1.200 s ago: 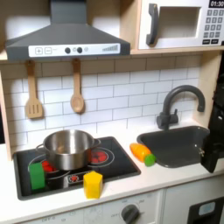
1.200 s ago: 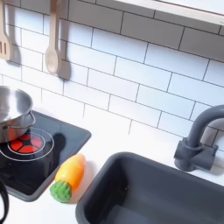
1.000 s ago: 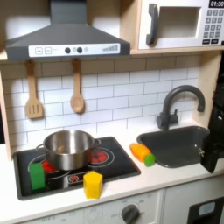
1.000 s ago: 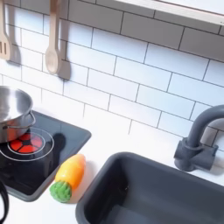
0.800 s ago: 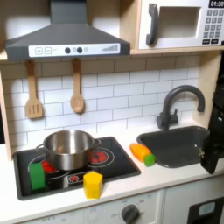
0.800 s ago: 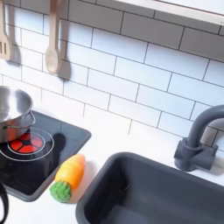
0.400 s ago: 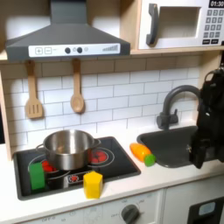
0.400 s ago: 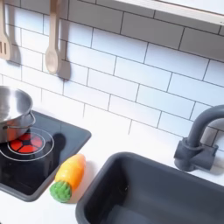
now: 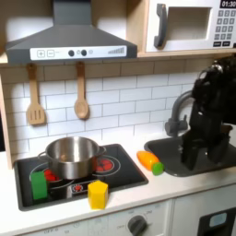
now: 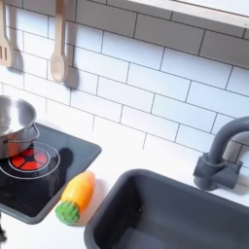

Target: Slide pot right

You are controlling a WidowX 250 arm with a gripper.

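Step in hand: approach, pre-contact. The pot (image 9: 73, 157) sits on the black stovetop (image 9: 124, 171) in the first exterior view, over the rear burner rings, left-centre of the hob. It is upright, lidless, nothing inside that can be made out. In the second exterior view only its right side shows at the frame's left edge (image 10: 14, 124), on the red burner ring.

The arm's gripper (image 9: 195, 155) hangs over the dark sink (image 9: 175, 147) in the first exterior view, just in front of the faucet (image 9: 182, 104), well apart from the pot. Finger state: wide open; the gripper holds nothing.

Obstacles, first exterior view: orange-and-green toy carrot (image 9: 149, 161) lies on the counter between hob and sink, i.e. in the slide path toward the first exterior view's right. Yellow block (image 9: 97, 193) and green block (image 9: 39, 184) stand at the hob's front edge, clear of the pot.

Next move, est.: bring gripper across to the pot, over the carrot; lower to the rim or the far wall; then push or drag w/o tipping. Limit travel so the pot stops short of the carrot.
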